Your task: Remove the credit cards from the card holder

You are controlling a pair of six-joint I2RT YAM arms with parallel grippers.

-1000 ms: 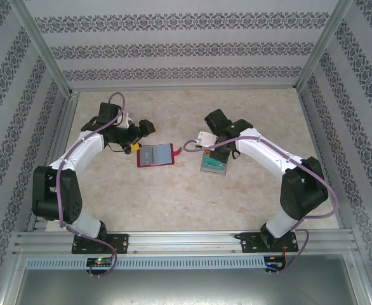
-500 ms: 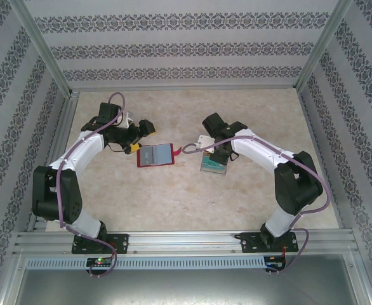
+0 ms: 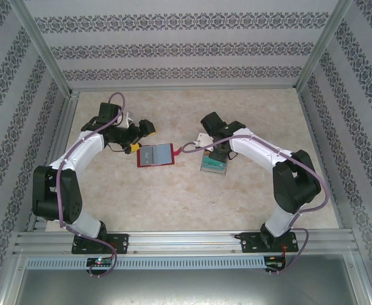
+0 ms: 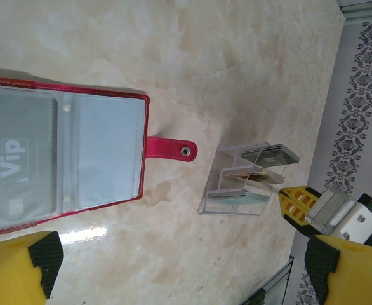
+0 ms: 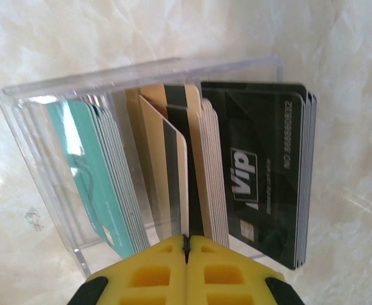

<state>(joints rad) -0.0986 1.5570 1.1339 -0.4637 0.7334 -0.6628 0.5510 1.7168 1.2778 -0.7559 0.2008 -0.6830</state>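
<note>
The word "Vip" stands in white on the face of the black card (image 5: 262,171), rightmost in the clear rack (image 5: 27,121), and reads sideways in the right wrist view. Along that card's right edge runs a small line starting "NO", then a row of digits that look like eights, too fine to be sure. In the left wrist view, "Vip" also shows in white on the pocketed card (image 4: 14,159), behind a grey see-through sleeve of the open red card holder (image 4: 103,152).
</note>
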